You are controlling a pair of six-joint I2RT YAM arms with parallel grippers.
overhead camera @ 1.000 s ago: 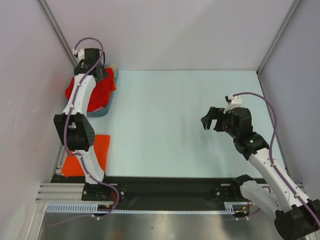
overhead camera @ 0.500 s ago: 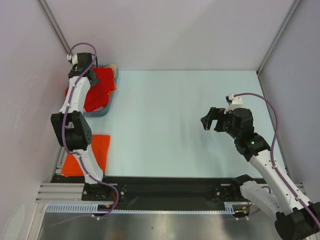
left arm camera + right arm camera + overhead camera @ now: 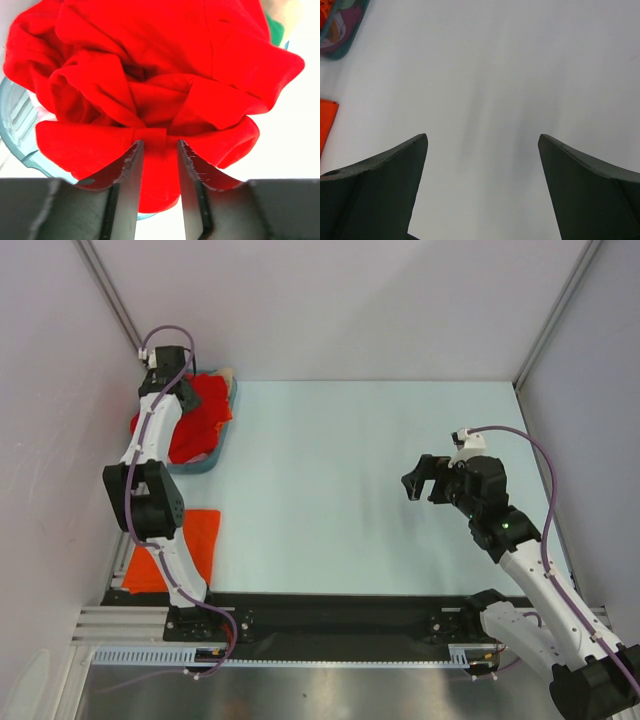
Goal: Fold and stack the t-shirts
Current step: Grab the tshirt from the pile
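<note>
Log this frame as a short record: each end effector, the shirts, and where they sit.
left end effector: closing on a fold of the red shirt
right end effector: open, holding nothing, above bare table
red shirt: crumpled in the basket, far left corner
orange shirt: lying flat on the table, near left, partly hidden by the left arm

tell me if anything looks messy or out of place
The red t-shirt is a crumpled heap spilling over the basket rim at the far left, the left gripper closing on a fold. The orange t-shirt lies flat near that arm's base. Nothing else stands out.
</note>
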